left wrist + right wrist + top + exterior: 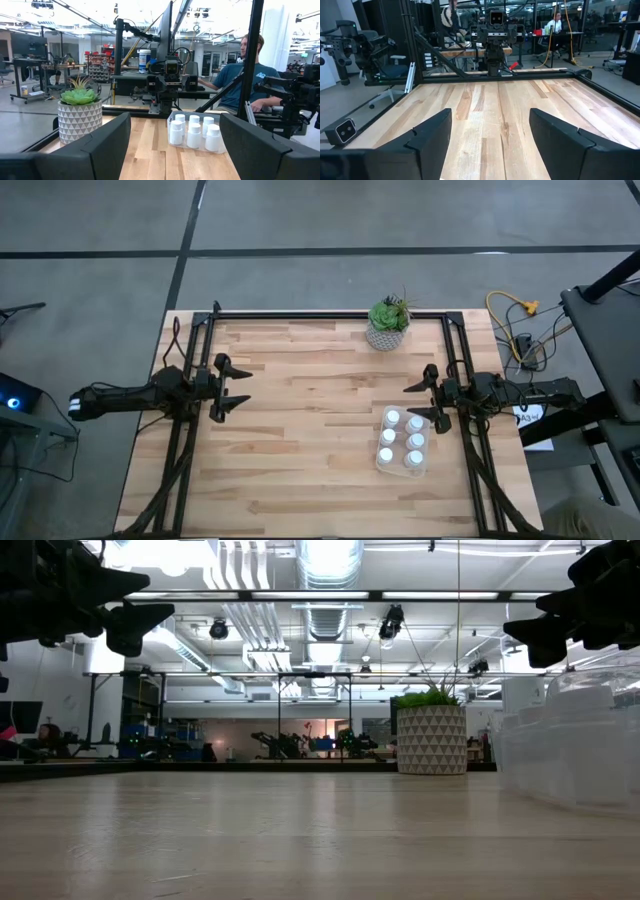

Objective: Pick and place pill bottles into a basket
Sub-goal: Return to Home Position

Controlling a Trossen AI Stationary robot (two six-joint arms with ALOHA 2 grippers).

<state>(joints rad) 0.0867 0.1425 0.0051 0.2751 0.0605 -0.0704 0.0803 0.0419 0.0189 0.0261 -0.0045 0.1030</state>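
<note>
Six white pill bottles stand upright inside the clear basket on the table's right near part; they also show in the left wrist view, and the basket's wall shows in the low view. My left gripper is open and empty above the table's left side. My right gripper is open and empty, just right of the basket's far end and above it.
A pale patterned pot with a green plant stands at the table's far edge, right of the middle. Dark frame rails run along the far edge and both sides. A person sits beyond the table's right side. Bare wood lies between the grippers.
</note>
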